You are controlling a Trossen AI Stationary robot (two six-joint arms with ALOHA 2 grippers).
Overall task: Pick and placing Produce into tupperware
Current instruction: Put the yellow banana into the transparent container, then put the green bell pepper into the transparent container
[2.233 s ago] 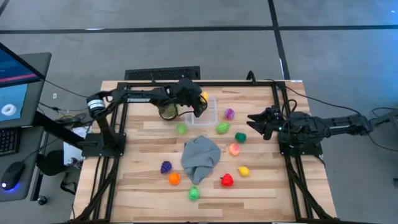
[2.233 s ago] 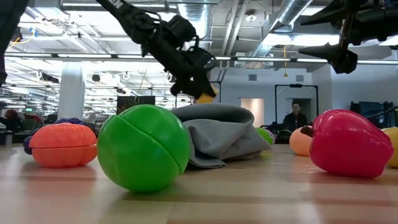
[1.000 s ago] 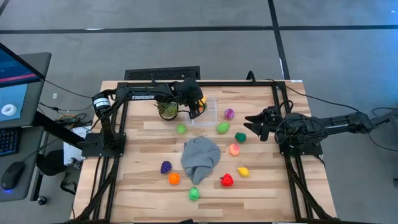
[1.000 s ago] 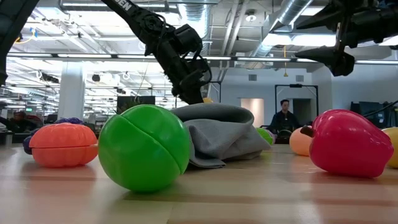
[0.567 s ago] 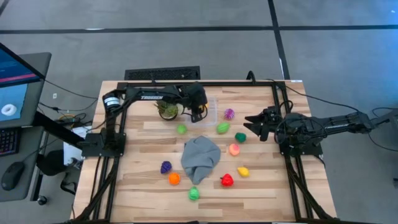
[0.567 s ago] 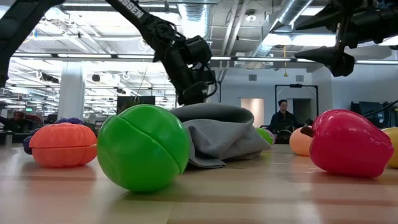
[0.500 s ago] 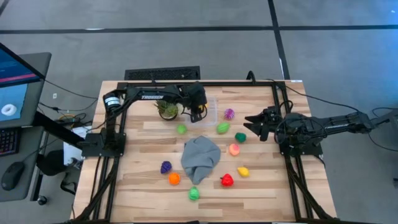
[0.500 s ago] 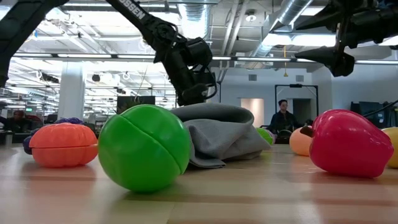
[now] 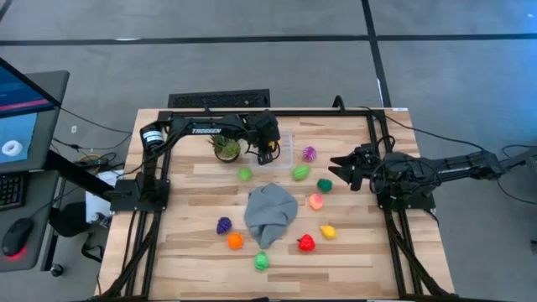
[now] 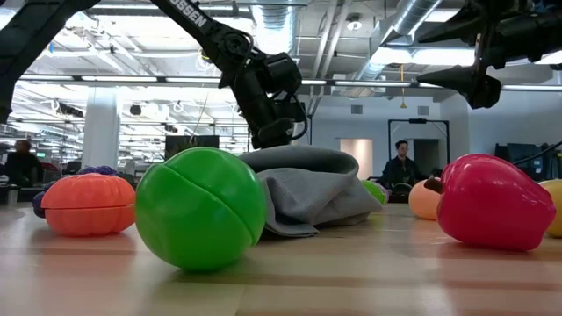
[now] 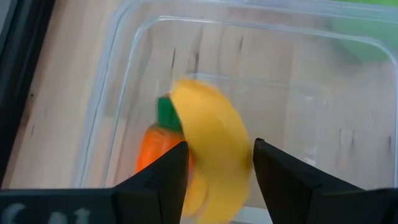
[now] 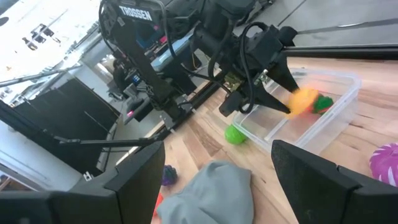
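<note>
My left gripper (image 9: 267, 154) reaches down into the clear square tupperware (image 9: 285, 144) at the table's far middle and is letting go of a yellow banana (image 11: 211, 149). An orange carrot (image 11: 158, 149) lies in the tupperware beneath it. My right gripper (image 9: 340, 165) hangs open and empty above the table's right side. Loose produce lies on the table: two green pieces (image 9: 244, 174) (image 9: 299, 172), a striped purple piece (image 9: 310, 153), purple grapes (image 9: 224, 225), an orange piece (image 9: 235, 241) and a red one (image 9: 306, 243). My left gripper is releasing the banana from between its two fingers (image 11: 273, 174), which come from above and point down into the tupperware. The banana's sides (image 11: 242, 155) sit in the gap, just over the carrot. I cannot tell whether the banana touches the tupperware's floor.
A spiky green potted plant (image 9: 226, 148) stands just left of the tupperware. A crumpled grey cloth (image 9: 270, 212) lies mid-table. More produce lies near it: a dark green piece (image 9: 324, 184), a peach one (image 9: 316, 201), a yellow one (image 9: 328, 230) and a green one (image 9: 262, 261).
My left gripper has gone down and a little toward the table's right edge with the banana, into the tupperware. It has kept nearly still there for the last half second.
</note>
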